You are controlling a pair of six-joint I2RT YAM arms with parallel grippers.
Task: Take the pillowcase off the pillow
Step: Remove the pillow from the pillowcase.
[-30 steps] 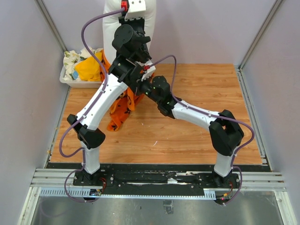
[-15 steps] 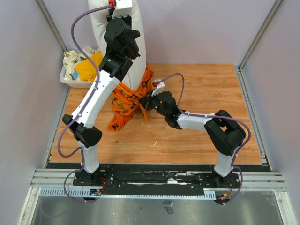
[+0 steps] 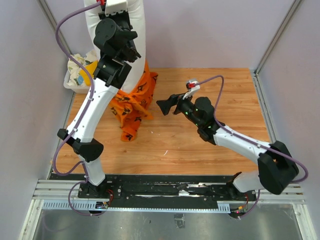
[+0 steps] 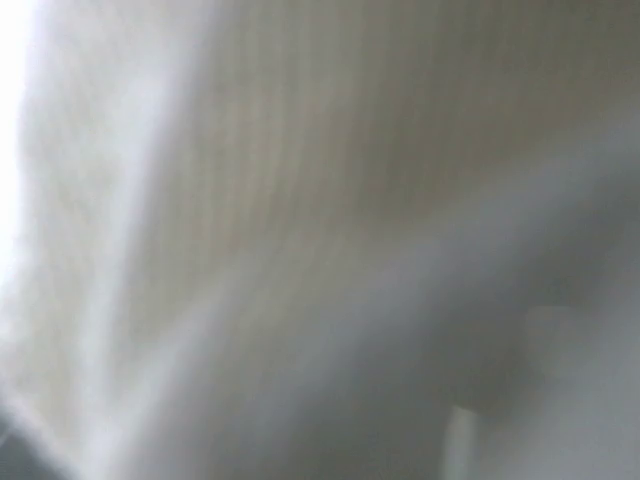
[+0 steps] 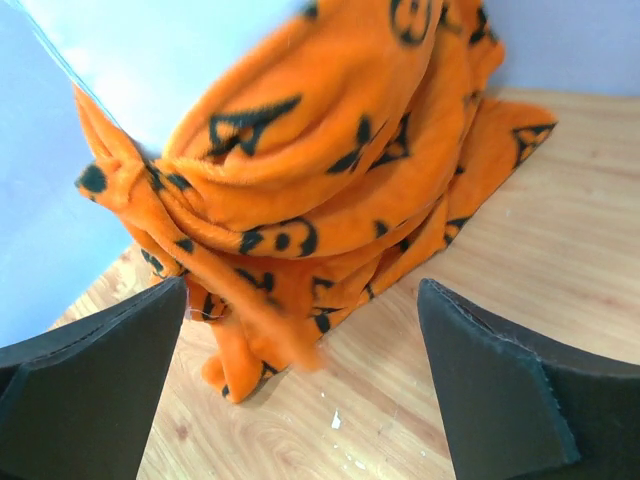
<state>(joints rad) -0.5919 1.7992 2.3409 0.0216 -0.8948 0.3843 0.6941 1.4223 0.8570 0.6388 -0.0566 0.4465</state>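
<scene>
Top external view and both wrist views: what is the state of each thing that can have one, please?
Pillow: held upright, mostly bare.
Pillowcase: bunched at the pillow's lower end, trailing onto the table.
Left arm: raised against the pillow; its fingers hidden, grip unknown.
Right gripper: open, empty, apart from the pillowcase.
Bin: full of cloths.

The left arm (image 3: 92, 107) and right arm (image 3: 240, 142) had white links, black joints and purple cables (image 3: 57, 34); right claw (image 5: 302, 290) fingers (image 5: 90, 390) were matte black.
</scene>
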